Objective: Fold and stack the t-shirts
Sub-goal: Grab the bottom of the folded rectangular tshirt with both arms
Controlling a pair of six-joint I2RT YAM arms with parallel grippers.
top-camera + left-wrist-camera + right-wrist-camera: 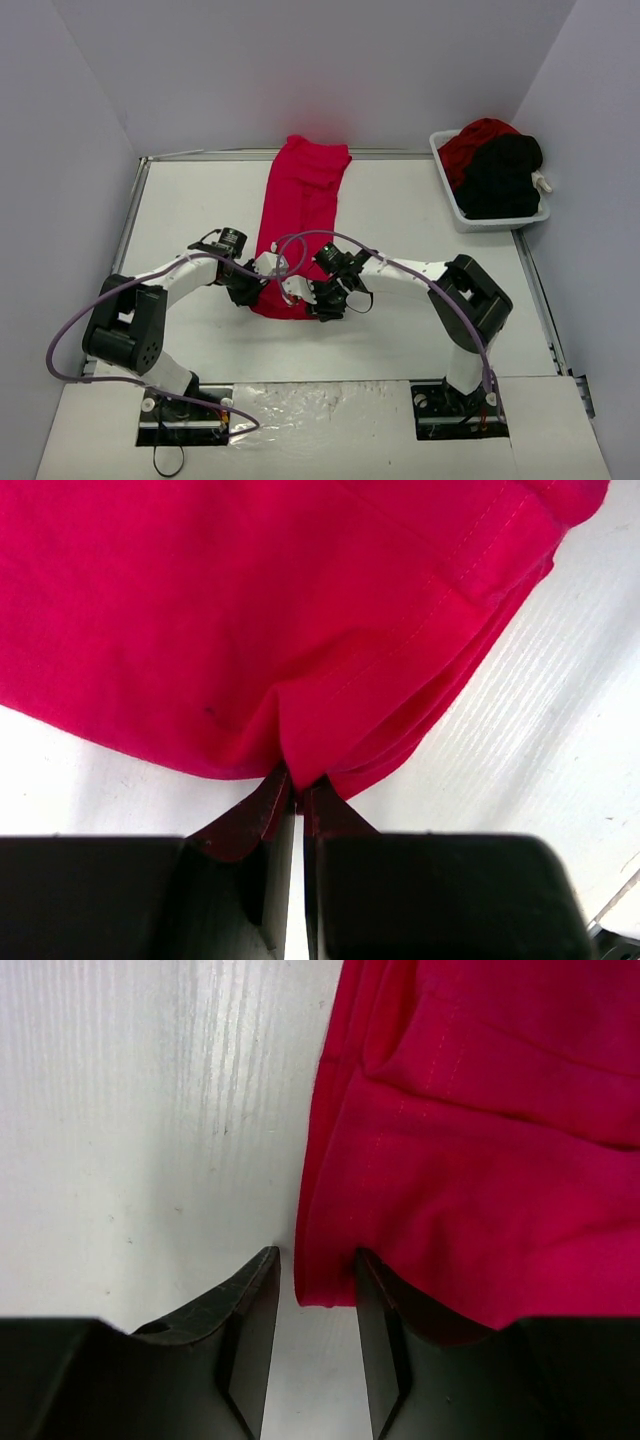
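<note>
Item: bright red soft-cloth t-shirt (300, 200), folded to a long strip, long axis running from the arms toward the far wall (300, 60) on the white counter (430, 290). We find its near hem between both arms: left end effector (297, 780) clamped on it, right end effector (318, 1265) parted, hem in the gap. White plastic basket (447, 190) far right.

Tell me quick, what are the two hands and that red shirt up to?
Left hand shut on near hem of red t-shirt. Right hand open at same hem. Shirt lies as long strip on table. Nothing in the way.
</note>
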